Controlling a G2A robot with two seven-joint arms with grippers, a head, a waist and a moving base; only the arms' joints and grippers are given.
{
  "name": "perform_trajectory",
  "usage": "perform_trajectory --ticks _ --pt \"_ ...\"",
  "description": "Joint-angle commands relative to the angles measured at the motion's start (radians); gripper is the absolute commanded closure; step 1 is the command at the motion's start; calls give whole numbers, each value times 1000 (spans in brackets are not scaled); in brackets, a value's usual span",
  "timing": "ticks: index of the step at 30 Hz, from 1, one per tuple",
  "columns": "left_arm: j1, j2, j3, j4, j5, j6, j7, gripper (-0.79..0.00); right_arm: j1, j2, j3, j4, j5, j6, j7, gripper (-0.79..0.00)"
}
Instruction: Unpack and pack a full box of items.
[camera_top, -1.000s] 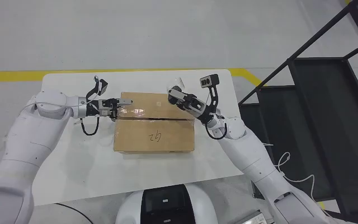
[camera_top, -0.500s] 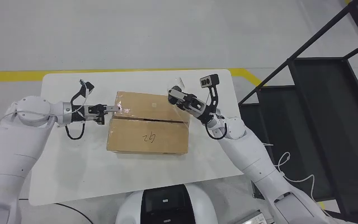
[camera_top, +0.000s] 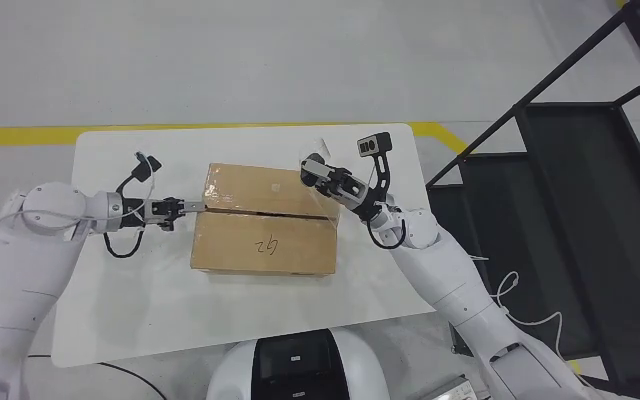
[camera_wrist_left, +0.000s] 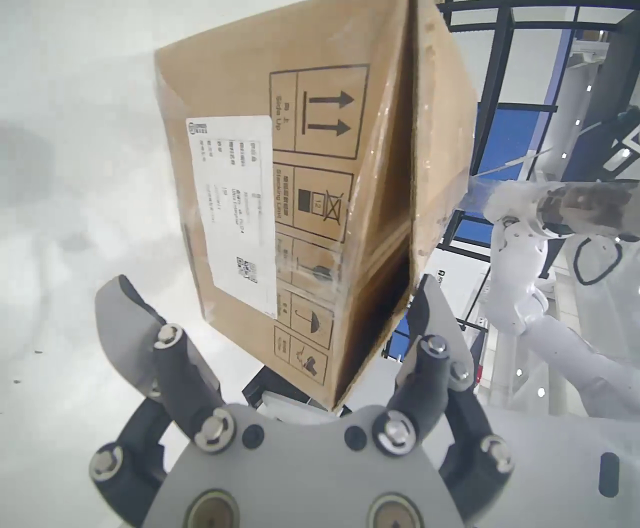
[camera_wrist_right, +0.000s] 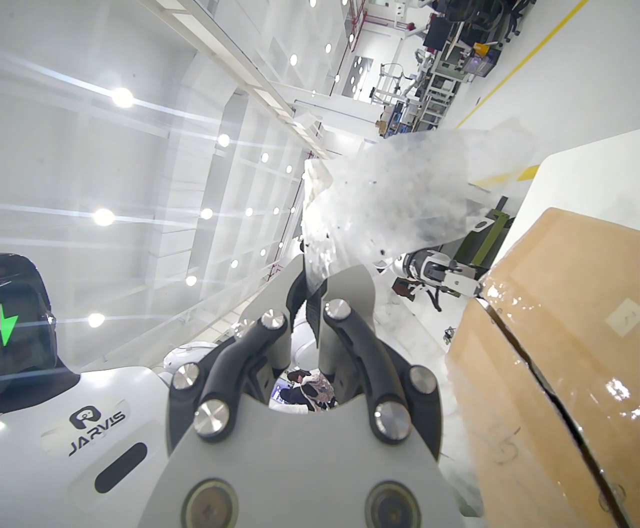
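Cardboard box (camera_top: 265, 225) — left jaws wide at edge, right jaws pinch tape (camera_wrist_right: 400, 200).

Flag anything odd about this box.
A crumpled strip of clear tape is pinched in the right gripper at one end of the box. The box's top seam is split, gaping widest near the left gripper.

Brown cardboard box (camera_top: 265, 245), top flaps down, flat on white table (camera_top: 130, 300).
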Motion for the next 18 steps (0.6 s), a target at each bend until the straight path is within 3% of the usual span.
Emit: perform_trajectory --ticks 1,18 --pt "2 0 5 -2 16 11 8 -785 0 0 0 0 0 0 0 0" --pt "-31 -17 45 42 55 28 22 -785 -36 5 30 -35 -14 2 -35 0"
